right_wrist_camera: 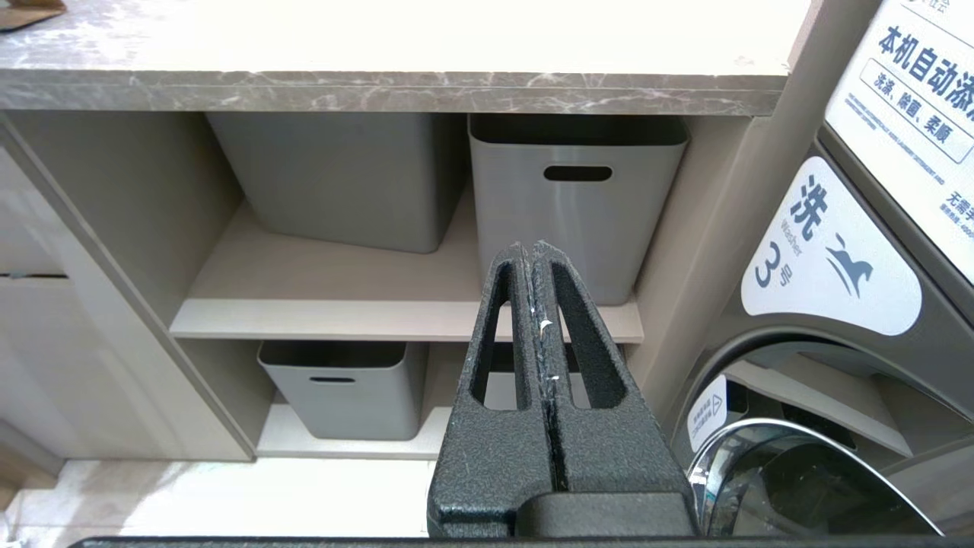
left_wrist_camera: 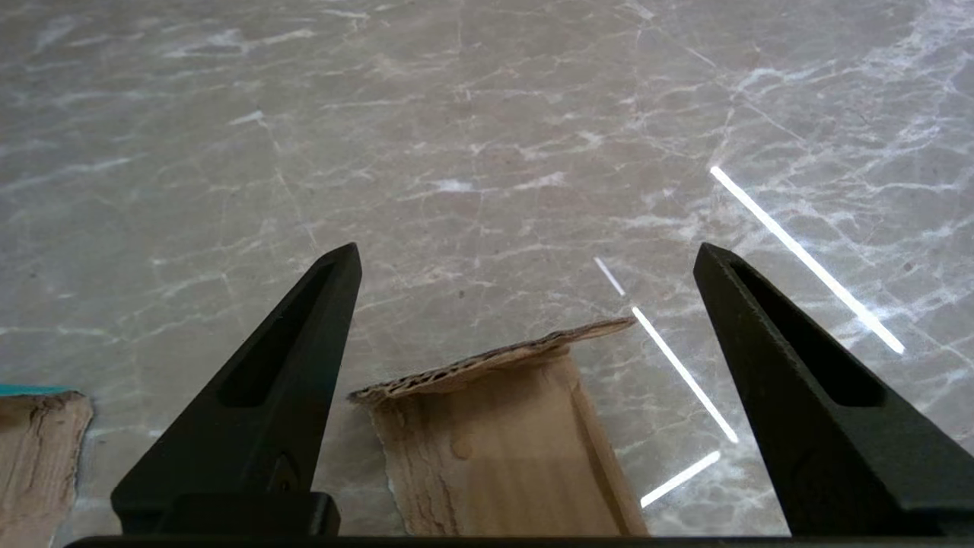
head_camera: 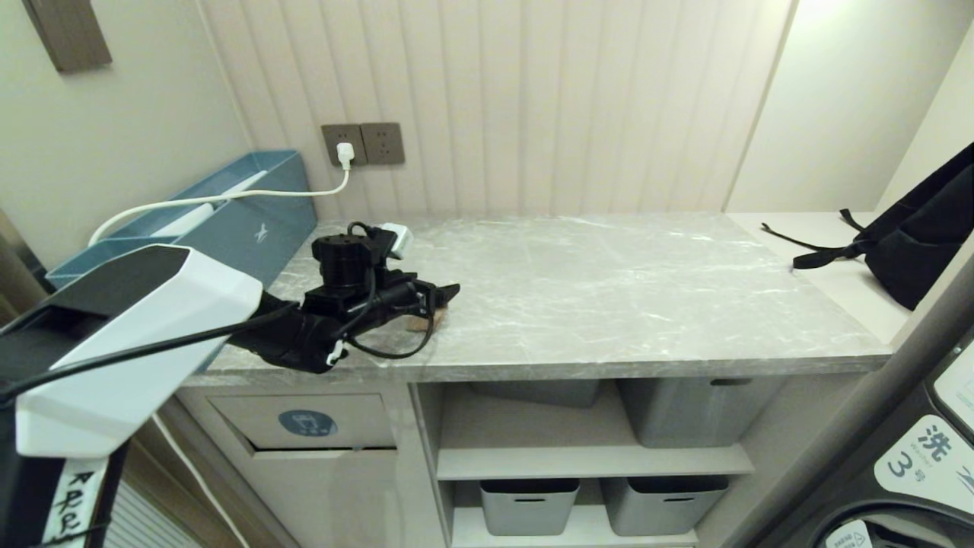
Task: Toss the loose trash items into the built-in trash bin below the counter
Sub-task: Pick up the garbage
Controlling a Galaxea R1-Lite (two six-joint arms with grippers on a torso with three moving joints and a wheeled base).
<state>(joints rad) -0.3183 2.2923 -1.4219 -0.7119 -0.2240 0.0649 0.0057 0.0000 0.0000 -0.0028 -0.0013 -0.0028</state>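
The left claw (left_wrist_camera: 525,266) is spread wide over a torn, corrugated brown cardboard scrap (left_wrist_camera: 502,434) lying on the veined marble surface (left_wrist_camera: 456,152). The right claw (right_wrist_camera: 535,251) is clenched, its textured black fingers pressed together.

Head view looks down from above onto the desk (head_camera: 609,289); left wrist view skims that desk close up; right wrist view faces the grey tubs (right_wrist_camera: 578,198) from above, sharing the desk's front edge

Brown cardboard scrap (left_wrist_camera: 502,441), grey white-veined counter (head_camera: 609,289), blk tool (left_wrist_camera: 525,259).

Left arm is reaching out low.
The left gripper (left_wrist_camera: 525,259) is standing wide open; the right gripper (right_wrist_camera: 535,255) is pinching shut.
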